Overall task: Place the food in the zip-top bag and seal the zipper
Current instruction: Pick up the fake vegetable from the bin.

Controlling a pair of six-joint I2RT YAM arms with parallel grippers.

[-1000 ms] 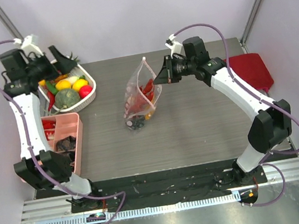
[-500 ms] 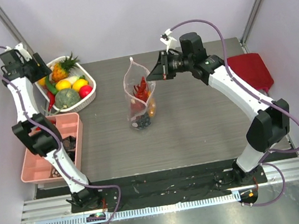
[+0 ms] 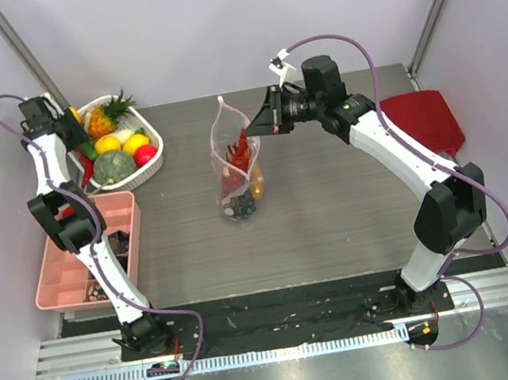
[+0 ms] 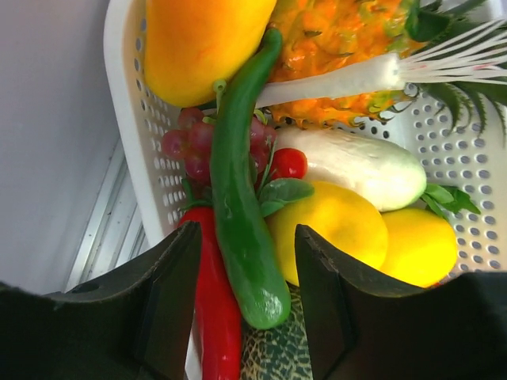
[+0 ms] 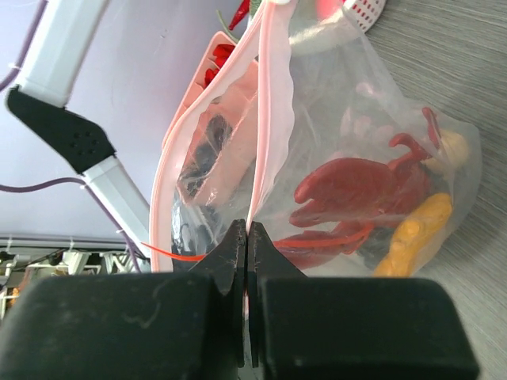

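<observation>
Red lobster [image 5: 348, 194] blurred behind clear bag [image 5: 372, 87] film.

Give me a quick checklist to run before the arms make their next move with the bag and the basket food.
1. Grip: right gripper shut on the thin pink zipper strip of the clear dotted plastic bag: ok.
2. Bag upright, mouth up: ok.
3. Big red plastic lobster inside the bag: ok.
4. Zipper sealed: not ok, mouth gapes.
5. Reach: left gripper open astride the long green vegetable in the white perforated basket: ok.
6. Its fingers touching that vegetable: cannot tell.
</observation>
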